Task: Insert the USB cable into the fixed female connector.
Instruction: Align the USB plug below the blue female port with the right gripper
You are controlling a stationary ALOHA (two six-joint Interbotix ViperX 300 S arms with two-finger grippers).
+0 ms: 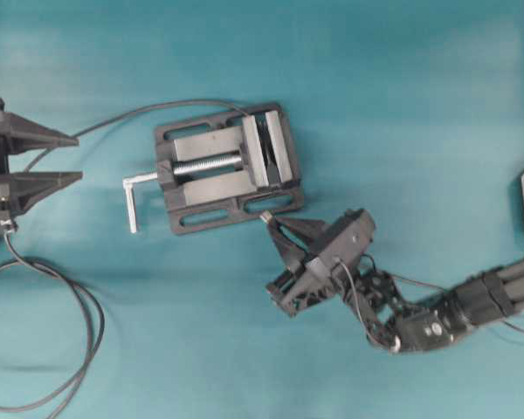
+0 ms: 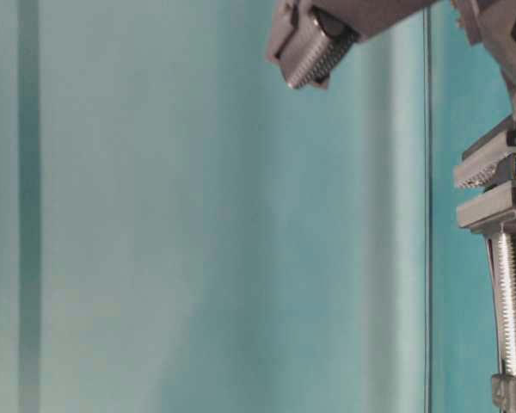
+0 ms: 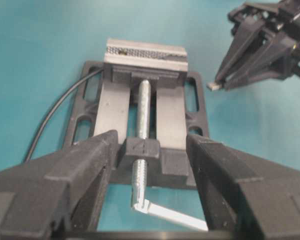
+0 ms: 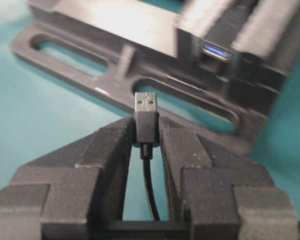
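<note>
Thin dark grey USB cable, metal-tipped plug forward, pinched in right gripper. Blue-mouthed fixed female connector clamped in dark grey metal vise, at 1 o'clock from plug. Level plug, align squarely, push slowly. Left gripper wide apart, empty, at 9 o'clock from vise.

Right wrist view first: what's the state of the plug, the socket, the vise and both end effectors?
USB cable: plug gripped, metal tip exposed, not inserted.
Fixed female connector: clamped in vise, blue port unoccupied.
Vise: closed on connector, crank handle left.
Right end effector: shut on plug.
Left end effector: open, holding nothing.
</note>
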